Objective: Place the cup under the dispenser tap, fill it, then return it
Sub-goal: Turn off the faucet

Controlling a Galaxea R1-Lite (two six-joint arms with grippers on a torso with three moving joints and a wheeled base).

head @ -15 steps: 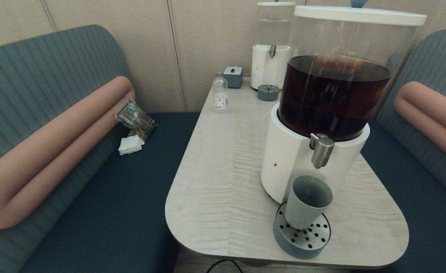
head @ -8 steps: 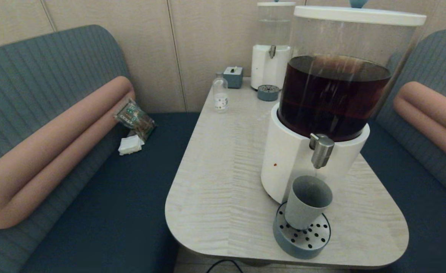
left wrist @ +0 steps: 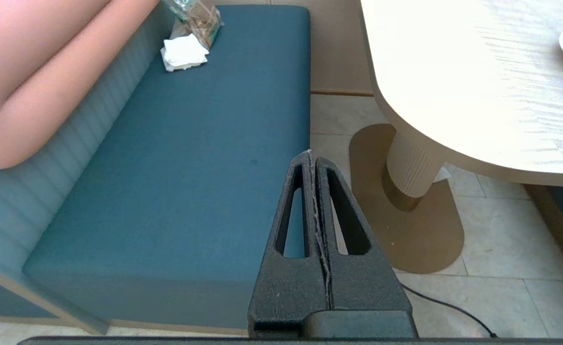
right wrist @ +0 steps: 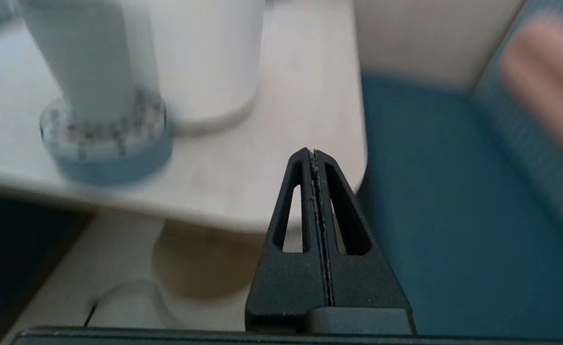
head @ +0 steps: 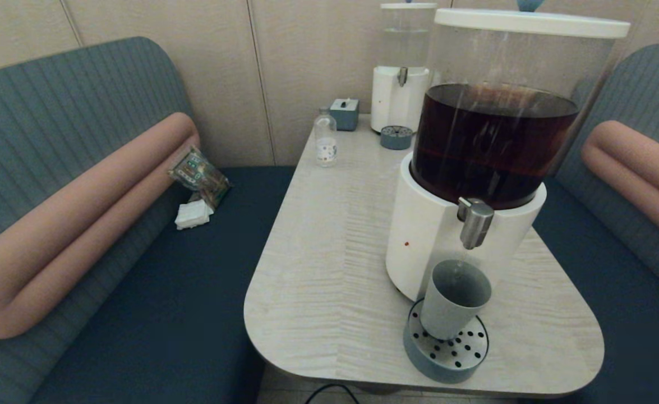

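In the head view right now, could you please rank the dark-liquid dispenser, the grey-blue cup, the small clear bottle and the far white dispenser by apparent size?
1. Dark-liquid dispenser, largest, also nearest.
2. Far white dispenser, though distance shrinks it.
3. Cup.
4. Clear bottle, which stands farther back than the cup, so their true order is unsure.

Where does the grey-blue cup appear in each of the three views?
Head view: the cup stands on the perforated drip tray, under the dispenser tap.
Left wrist view: not in it.
Right wrist view: the cup is at upper left, on the drip tray.
Shared landmark: the drip tray.
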